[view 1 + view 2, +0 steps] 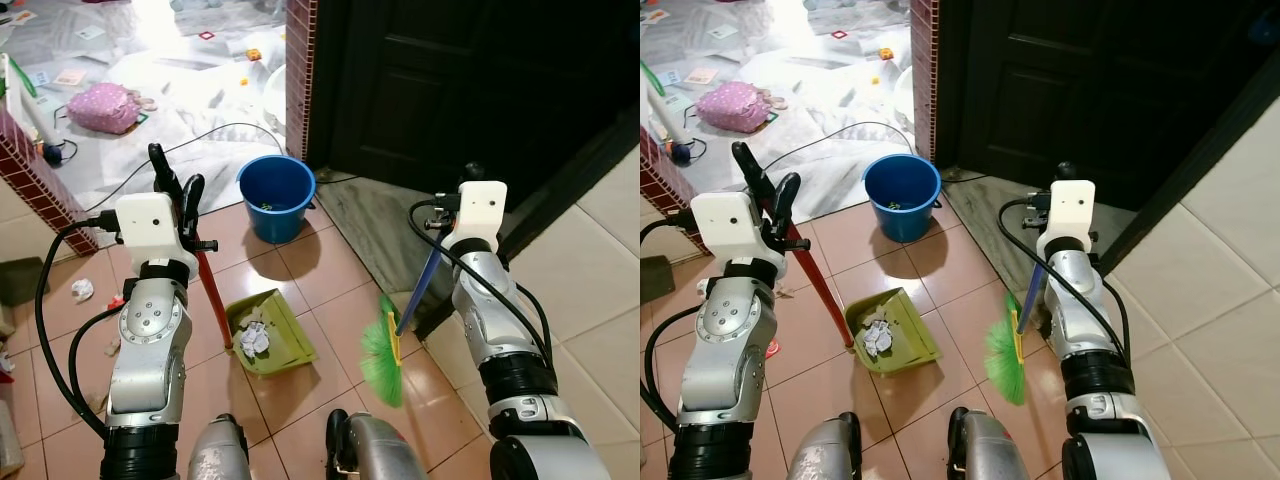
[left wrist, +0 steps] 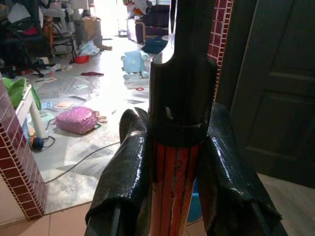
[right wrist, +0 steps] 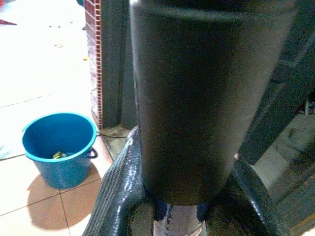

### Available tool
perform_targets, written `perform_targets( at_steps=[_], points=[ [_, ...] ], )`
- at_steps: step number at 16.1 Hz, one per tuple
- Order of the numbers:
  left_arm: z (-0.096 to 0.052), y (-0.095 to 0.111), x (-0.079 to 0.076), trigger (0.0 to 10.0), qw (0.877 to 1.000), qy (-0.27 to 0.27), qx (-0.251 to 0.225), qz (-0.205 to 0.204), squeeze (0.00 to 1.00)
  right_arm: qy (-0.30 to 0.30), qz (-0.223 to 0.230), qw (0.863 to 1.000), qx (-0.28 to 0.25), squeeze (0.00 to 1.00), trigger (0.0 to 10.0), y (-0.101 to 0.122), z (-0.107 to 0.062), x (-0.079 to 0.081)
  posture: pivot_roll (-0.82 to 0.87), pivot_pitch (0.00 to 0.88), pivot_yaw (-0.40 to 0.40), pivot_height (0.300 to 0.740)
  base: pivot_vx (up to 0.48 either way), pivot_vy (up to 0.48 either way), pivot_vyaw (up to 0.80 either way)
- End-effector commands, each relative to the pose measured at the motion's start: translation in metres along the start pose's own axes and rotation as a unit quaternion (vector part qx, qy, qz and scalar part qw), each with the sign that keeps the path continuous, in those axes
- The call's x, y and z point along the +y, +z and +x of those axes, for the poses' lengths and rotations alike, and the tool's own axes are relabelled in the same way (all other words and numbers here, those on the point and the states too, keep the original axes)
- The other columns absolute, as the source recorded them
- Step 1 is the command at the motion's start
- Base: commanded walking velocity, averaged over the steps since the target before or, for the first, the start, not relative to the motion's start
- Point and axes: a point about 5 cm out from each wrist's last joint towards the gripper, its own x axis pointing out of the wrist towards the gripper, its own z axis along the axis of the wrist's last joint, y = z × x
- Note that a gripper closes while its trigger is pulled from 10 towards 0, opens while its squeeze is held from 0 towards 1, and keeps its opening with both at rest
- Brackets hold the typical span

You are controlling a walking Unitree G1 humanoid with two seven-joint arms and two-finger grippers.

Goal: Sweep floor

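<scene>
Both silver arms are rising from the lower frame. The left gripper (image 1: 178,190) is clamping a handle at centre left; the right gripper (image 3: 187,196) is squeezing another at centre right.

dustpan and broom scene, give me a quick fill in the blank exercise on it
1. The left gripper is shut on the red handle of the green ____.
2. Crumpled paper lies in the dustpan, and another piece lies on the ____.
3. The bucket beyond the dustpan is ____ in colour.
4. The right gripper holds the broom, whose bristles are ____.

Missing words: dustpan; floor; blue; green
</scene>
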Motion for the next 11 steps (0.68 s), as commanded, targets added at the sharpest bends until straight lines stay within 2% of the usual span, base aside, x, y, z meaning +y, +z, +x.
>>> perform_targets(
  at_steps=[1, 4, 7, 11],
  points=[
    [0.003, 0.015, -0.003, 10.0, 0.999, 0.000, -0.039, -0.006, 0.00, 0.009, -0.005, 1.000, -0.013, 0.00, 10.0, 0.004, -0.001, 0.002, -0.03, 0.160, -0.052, 0.740, 0.000, 0.000, 0.00],
    [0.009, 0.035, 0.005, 10.0, 0.997, 0.031, -0.070, -0.007, 0.00, 0.003, -0.014, 1.000, -0.018, 0.00, 10.0, 0.005, 0.000, 0.000, -0.03, 0.158, -0.047, 0.740, 0.000, 0.000, 0.00],
    [0.021, 0.073, 0.022, 10.0, 0.988, 0.083, -0.134, -0.003, 0.00, 0.006, -0.014, 1.000, -0.010, 0.00, 10.0, 0.001, 0.000, -0.002, -0.03, 0.153, -0.050, 0.740, 0.000, 0.000, 0.00],
    [0.028, 0.098, 0.029, 10.0, 0.980, 0.094, -0.176, 0.005, 0.00, 0.021, -0.012, 1.000, -0.001, 0.00, 10.0, -0.004, -0.001, 0.005, -0.02, 0.143, -0.057, 0.740, 0.000, 0.000, 0.00]
  ],
)
